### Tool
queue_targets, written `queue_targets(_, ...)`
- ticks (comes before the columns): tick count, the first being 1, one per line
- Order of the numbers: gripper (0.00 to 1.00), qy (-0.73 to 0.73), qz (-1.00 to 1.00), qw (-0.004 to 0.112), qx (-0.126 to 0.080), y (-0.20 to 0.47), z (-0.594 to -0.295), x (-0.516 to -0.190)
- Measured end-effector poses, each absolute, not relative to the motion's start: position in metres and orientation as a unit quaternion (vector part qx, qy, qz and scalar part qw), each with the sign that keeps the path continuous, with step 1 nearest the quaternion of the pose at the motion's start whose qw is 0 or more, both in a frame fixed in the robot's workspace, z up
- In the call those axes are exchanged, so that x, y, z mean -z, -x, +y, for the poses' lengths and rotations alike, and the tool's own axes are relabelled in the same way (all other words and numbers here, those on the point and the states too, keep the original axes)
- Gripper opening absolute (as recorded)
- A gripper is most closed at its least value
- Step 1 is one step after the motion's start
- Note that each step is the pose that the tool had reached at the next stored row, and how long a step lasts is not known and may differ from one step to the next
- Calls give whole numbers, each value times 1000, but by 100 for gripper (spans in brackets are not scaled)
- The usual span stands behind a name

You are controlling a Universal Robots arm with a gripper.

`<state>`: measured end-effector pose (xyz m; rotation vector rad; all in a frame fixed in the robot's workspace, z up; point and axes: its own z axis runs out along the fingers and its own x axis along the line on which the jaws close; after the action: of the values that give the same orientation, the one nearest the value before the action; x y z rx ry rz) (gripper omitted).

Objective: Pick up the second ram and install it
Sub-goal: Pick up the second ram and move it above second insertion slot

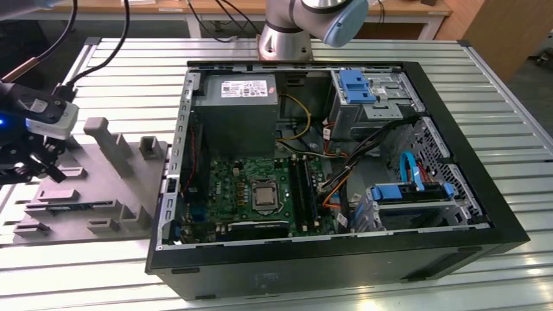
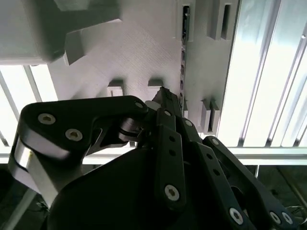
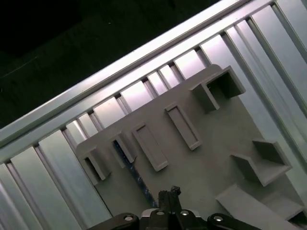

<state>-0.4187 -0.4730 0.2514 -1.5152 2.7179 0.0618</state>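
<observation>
The second ram [image 1: 79, 207] is a slim blue-green stick lying on edge in a slot of the grey fixture plate [image 1: 112, 194], at the exterior view's left. It also shows as a thin strip in both wrist views [image 3: 130, 165] [image 2: 182, 72]. My gripper [image 1: 41, 167] hangs over the fixture's left part, just above and beside one end of the stick, not touching it. Its fingers [image 3: 169, 194] [image 2: 163, 95] look shut, with nothing between them. The open computer case [image 1: 484, 220] lies to the right, and the long black memory slots [image 1: 300, 188] sit on its motherboard.
The fixture has raised grey blocks [image 1: 108, 139] and several pockets [image 3: 184, 125] around the stick. A power supply [image 1: 235, 110], blue drive cages [image 1: 359, 87] and loose cables [image 1: 346, 159] fill the case. The slatted metal table [image 1: 519, 129] runs under everything.
</observation>
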Motion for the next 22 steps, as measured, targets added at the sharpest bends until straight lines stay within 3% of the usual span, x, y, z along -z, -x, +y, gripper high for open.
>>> queue_targets(22, 11, 648, 762, 5, -23, 419, -473, -245)
